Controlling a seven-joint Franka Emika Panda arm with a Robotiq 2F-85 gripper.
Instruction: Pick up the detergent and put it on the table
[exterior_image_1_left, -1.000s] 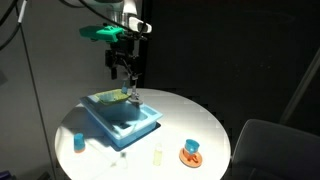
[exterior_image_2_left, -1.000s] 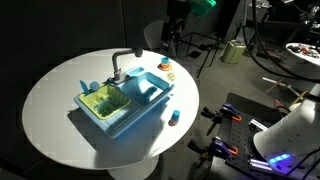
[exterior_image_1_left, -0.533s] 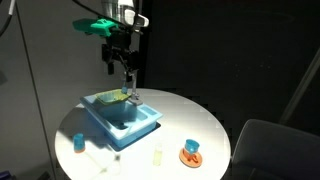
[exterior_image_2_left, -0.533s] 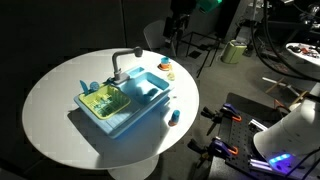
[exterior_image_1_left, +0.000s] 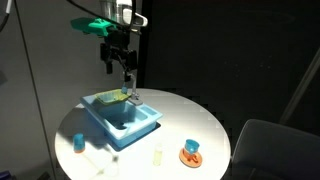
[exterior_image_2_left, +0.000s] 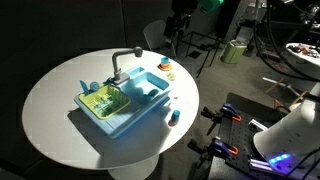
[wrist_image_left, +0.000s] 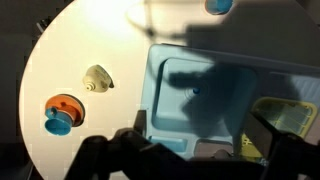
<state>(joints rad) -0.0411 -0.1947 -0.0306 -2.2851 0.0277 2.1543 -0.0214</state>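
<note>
The detergent bottle (exterior_image_1_left: 157, 154) sits on the round white counter (exterior_image_1_left: 205, 125) near its edge, between the orange-and-blue round object (exterior_image_1_left: 190, 152) and the light-blue toy sink (exterior_image_1_left: 120, 118), touching neither. A small blue cup (exterior_image_1_left: 78, 141) stands near another edge. The fingers (wrist_image_left: 290, 152) hang spread wide apart and empty, high above the sink.

The small pale yellowish detergent bottle (exterior_image_1_left: 157, 154) stands on the round white worktop (exterior_image_1_left: 205, 125), just beside the blue tray (exterior_image_1_left: 135, 135).

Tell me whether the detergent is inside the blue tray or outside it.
Outside. The detergent stands on the table, apart from the blue tray.
</note>
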